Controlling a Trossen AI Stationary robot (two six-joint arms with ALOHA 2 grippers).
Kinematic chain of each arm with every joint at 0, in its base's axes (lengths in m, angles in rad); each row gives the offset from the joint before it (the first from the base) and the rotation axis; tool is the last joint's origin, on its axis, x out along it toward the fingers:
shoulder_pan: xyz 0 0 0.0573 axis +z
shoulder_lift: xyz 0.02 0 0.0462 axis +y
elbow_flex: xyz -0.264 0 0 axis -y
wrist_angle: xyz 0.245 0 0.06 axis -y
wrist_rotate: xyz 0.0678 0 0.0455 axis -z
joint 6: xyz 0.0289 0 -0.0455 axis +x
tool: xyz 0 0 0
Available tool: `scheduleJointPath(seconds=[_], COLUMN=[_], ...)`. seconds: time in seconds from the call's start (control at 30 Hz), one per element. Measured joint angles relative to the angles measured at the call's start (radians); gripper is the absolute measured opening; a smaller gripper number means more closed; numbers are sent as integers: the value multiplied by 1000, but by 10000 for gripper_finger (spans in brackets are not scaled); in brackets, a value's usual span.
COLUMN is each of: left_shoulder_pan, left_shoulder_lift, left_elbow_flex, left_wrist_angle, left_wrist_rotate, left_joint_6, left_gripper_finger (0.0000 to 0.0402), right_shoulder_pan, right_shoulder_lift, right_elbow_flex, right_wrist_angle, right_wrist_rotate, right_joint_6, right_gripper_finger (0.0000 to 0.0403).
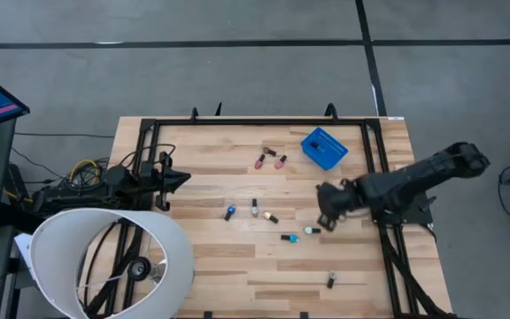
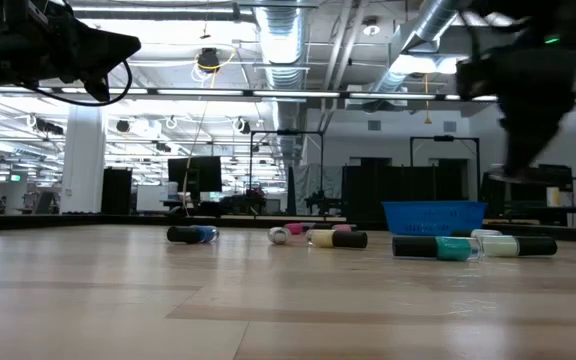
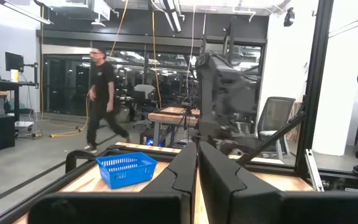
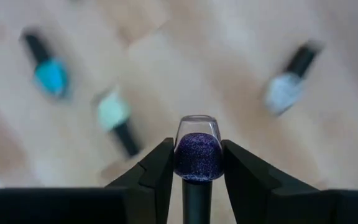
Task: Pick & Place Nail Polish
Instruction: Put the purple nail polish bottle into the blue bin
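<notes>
My right gripper hangs over the table's right middle, shut on a purple glitter nail polish bottle. Below it a teal bottle, a pale green bottle and a pale grey bottle lie on their sides. More bottles lie on the wood: two pink ones, a blue one, a white one, a dark one and one near the front. My left gripper is shut and empty at the table's left. My right gripper pinches the purple bottle between its two fingers, on the two sides of the glass body. The fingers point down from above. The bottle lies along the fingers, glass end down and dark cap toward the wrist, clear of the table.
The blue plastic bin stands at the far right of the table, also in the low view. A black frame runs along the table's edges. A white lamp shade covers the near left corner. A person walks in the room beyond.
</notes>
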Motion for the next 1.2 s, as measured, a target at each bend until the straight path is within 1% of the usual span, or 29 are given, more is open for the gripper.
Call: scheduleJointPath(seconds=[0.13,0.27,0.4,0.6,0.77,0.83,1.0,1.2], left_shoulder_pan=[0,0,0,0,0,0,0,0], left_shoulder_lift=[0,0,0,0,2,5,16,25], left_elbow_flex=[0,0,0,0,0,0,0,0], left_wrist_angle=[0,0,1,0,2,0,4,6], left_wrist_rotate=[0,0,0,2,-1,-1,-3,-5], left_joint_6=[0,0,0,0,0,0,0,0], left_gripper_finger=[11,11,11,11,11,11,11,11], right_shoulder_pan=[-214,-410,-576,-779,-868,-881,-903,-924], right_shoulder_lift=[-31,-27,-15,29,111,153,260,350], right_elbow_flex=[2,46,106,142,140,140,140,140], right_wrist_angle=[16,16,49,129,149,163,184,211], right_wrist_rotate=[-2,-2,-5,-6,-41,-65,-74,-149], right_joint_6=[-156,-331,-491,-632,-687,-710,-750,-757], right_gripper_finger=[113,114,116,117,117,117,117,118])
